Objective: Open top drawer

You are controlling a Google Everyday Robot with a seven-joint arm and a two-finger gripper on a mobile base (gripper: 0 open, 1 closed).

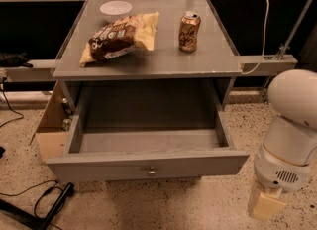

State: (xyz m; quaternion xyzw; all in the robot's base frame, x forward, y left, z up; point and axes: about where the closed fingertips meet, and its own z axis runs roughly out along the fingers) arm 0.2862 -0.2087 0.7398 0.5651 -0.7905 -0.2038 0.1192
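Observation:
The top drawer (148,163) is a wide grey drawer under the cabinet top. It stands pulled far out toward me, and its deep grey box (148,141) shows empty. A small round metal knob (151,172) sits at the centre of its flat front. My gripper (265,206) hangs low at the right, beyond the drawer's front right corner and apart from it, below the white rounded arm (296,120). Only its beige end shows near the bottom edge. No other drawers show.
On the grey cabinet top (213,58) lie a chip bag (121,36), a brown can (189,25) and a white bowl (116,10). A wooden side panel (49,125) stands at the left. Black cables (44,206) lie on the speckled floor. A grey rail (267,64) runs right.

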